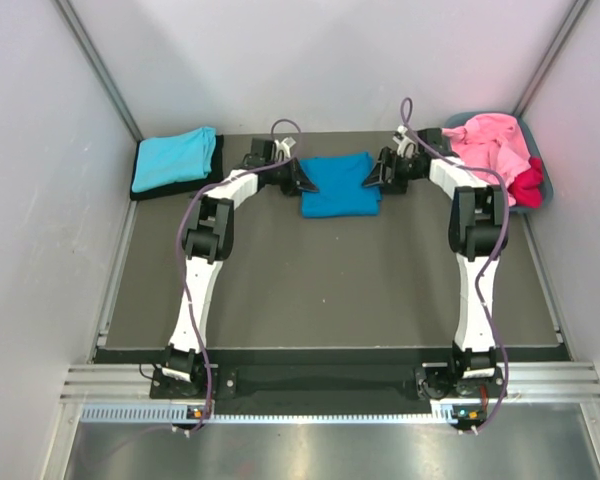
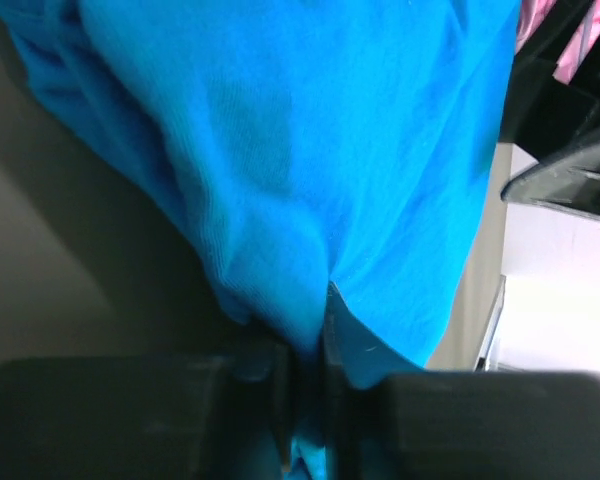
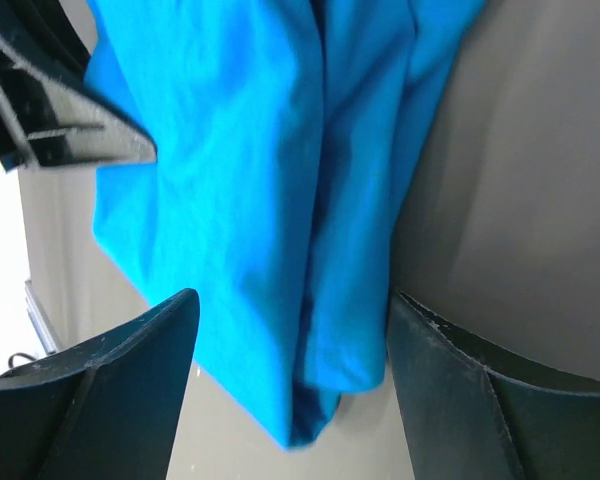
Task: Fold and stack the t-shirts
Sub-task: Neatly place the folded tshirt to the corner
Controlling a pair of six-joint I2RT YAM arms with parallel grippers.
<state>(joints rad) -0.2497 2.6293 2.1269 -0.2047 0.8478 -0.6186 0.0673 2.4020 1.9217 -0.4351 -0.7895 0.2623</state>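
Pinches left edge of blue t-shirt (image 1: 340, 186) in tightly closed left claw (image 2: 305, 345); straddles opposite edge with wide-spread, empty right claw (image 3: 290, 305), on dark worktop (image 1: 330, 290).

**A robot lab's test cell**

Plain white panel walls (image 1: 320, 60) close in three sides, joined at the corners by bare aluminium posts (image 1: 98, 65); a dark mat (image 1: 330, 280) covers the table; a left arm (image 1: 195, 300) and a right arm (image 1: 470, 300) are bolted to a slotted metal rail (image 1: 320, 382) at the near edge; purple cables (image 1: 406, 108) run loose along them; a steel sheet (image 1: 320, 450) lies in front.
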